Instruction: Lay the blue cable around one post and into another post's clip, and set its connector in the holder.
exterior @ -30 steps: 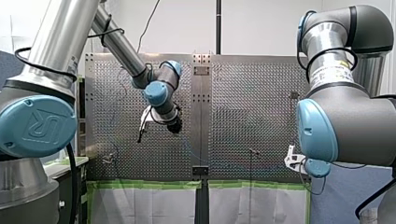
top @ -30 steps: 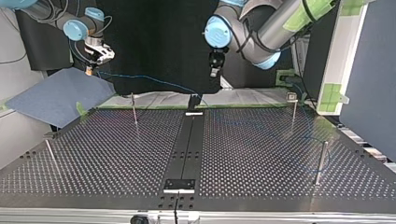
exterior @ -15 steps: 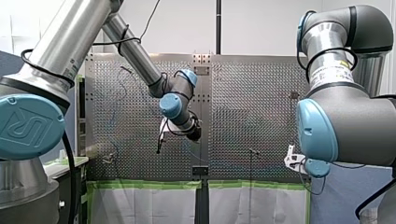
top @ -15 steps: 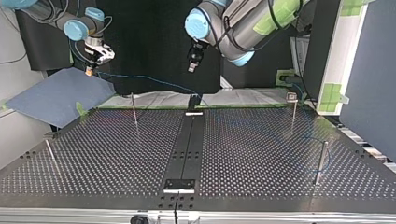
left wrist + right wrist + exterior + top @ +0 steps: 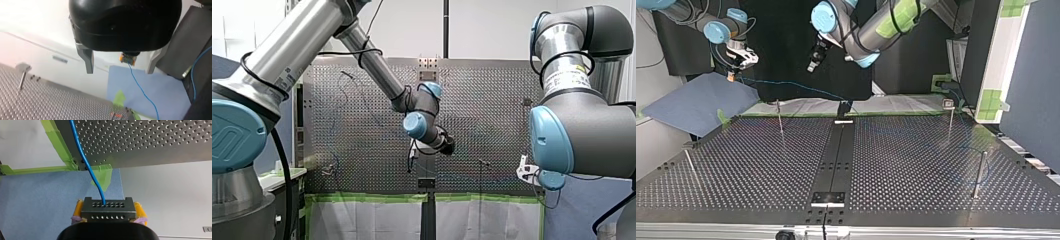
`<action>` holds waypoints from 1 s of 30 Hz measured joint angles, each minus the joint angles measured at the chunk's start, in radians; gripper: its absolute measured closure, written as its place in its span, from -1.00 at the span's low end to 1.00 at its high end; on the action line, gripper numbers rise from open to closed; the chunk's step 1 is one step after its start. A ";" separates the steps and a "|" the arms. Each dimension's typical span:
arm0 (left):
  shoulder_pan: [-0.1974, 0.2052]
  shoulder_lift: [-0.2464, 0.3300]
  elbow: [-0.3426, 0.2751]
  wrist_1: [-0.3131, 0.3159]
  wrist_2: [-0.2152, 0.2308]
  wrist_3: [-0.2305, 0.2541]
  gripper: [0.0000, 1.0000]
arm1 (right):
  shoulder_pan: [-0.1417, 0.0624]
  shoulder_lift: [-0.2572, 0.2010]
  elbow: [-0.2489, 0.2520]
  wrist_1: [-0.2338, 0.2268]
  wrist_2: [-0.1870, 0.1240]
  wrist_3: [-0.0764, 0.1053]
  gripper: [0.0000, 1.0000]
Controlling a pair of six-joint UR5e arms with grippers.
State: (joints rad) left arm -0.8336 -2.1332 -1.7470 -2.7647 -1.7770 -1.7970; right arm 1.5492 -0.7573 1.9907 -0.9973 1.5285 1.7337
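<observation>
My right gripper (image 5: pixel 108 213) is shut on the dark, hole-studded connector (image 5: pixel 107 206), with yellow pads (image 5: pixel 79 209) on either side. From the connector the blue cable (image 5: pixel 83 161) runs ahead to the perforated table. In the top view my right gripper (image 5: pixel 732 74) hangs off the table's far left corner, and the cable (image 5: pixel 796 85) sags toward the black holder (image 5: pixel 843 108). My left gripper (image 5: pixel 813 64) hovers open above that span, holding nothing. In the left wrist view its fingers (image 5: pixel 88 61) frame the connector (image 5: pixel 128 59) and cable (image 5: pixel 142 92) beyond.
Thin posts (image 5: pixel 780 117) (image 5: pixel 950 116) (image 5: pixel 979 172) (image 5: pixel 690 164) stand on the perforated table (image 5: pixel 916 170). A black strip (image 5: pixel 835 160) divides it. A blue cloth (image 5: pixel 696 102) lies off the far left corner, edged with green tape (image 5: pixel 102 175).
My left arm has swung toward the top view's left, and its open gripper now hangs over the cable span. My right gripper and the connector have stayed put.
</observation>
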 joint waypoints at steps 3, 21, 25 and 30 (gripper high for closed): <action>0.003 -0.025 0.025 0.025 -0.001 -0.009 -1.00 | 0.000 0.000 0.000 0.000 0.000 0.000 1.00; 0.091 -0.180 0.128 0.180 -0.025 0.075 -1.00 | -0.004 0.000 -0.001 0.000 0.001 -0.007 1.00; 0.089 -0.215 0.118 0.215 -0.032 0.111 -1.00 | -0.009 0.000 -0.004 0.001 0.002 -0.003 1.00; 0.087 -0.270 0.113 0.270 -0.049 0.152 -1.00 | -0.010 0.000 -0.006 0.003 0.002 -0.003 1.00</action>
State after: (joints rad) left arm -0.7469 -2.4034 -1.6343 -2.4945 -1.8260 -1.6446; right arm 1.5396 -0.7572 1.9847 -0.9943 1.5309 1.7310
